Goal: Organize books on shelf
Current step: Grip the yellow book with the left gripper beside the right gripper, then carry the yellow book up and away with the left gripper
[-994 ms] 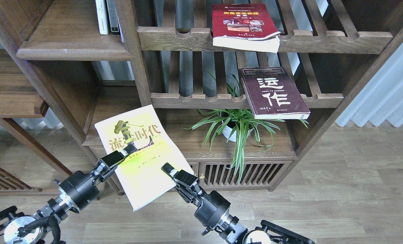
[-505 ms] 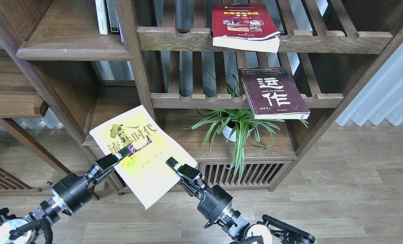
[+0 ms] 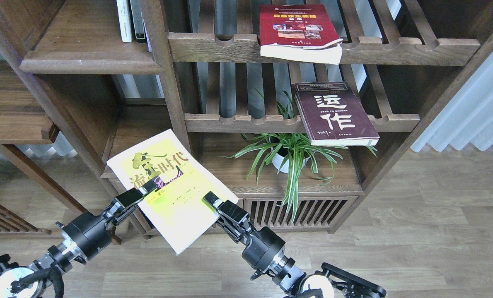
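Left tool (image 3: 146, 191) is seen pinching the lime-yellow book's (image 3: 170, 186) left edge, right tool (image 3: 210, 198) pinching its lower right edge, held tilted below the solid shelf (image 3: 91, 62); slippage or sagging could be caused by such shallow edge grips.

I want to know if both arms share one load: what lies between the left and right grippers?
In the head view, the lime-yellow book spans the gap between the left gripper and the right gripper, one at each side edge.
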You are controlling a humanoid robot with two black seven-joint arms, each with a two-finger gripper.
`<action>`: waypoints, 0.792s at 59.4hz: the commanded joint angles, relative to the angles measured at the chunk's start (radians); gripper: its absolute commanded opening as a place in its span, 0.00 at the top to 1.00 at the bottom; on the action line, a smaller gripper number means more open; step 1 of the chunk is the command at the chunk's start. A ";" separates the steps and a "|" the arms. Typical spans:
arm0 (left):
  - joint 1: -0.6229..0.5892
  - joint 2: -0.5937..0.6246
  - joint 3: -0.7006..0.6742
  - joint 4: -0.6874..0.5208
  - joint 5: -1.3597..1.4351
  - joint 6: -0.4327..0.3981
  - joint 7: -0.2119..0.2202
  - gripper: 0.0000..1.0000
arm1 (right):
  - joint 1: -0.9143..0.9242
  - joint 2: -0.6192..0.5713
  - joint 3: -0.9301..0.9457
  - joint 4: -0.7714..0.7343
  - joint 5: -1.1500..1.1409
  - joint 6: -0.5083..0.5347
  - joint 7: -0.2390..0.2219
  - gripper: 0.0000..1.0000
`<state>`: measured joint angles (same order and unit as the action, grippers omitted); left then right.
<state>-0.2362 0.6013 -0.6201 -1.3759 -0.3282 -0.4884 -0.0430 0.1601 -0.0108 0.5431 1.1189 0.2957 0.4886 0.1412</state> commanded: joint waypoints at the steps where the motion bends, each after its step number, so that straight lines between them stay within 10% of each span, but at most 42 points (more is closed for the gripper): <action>1: 0.000 0.003 -0.006 0.001 0.001 0.000 0.000 0.93 | 0.001 -0.011 0.008 -0.014 -0.001 0.000 0.003 0.26; 47: 0.002 0.163 -0.207 -0.002 0.218 0.000 0.015 0.96 | -0.008 0.000 0.026 -0.036 -0.021 0.000 0.001 0.25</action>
<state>-0.2356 0.7365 -0.7920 -1.3777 -0.1195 -0.4889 -0.0317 0.1523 -0.0051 0.5691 1.0889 0.2848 0.4887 0.1426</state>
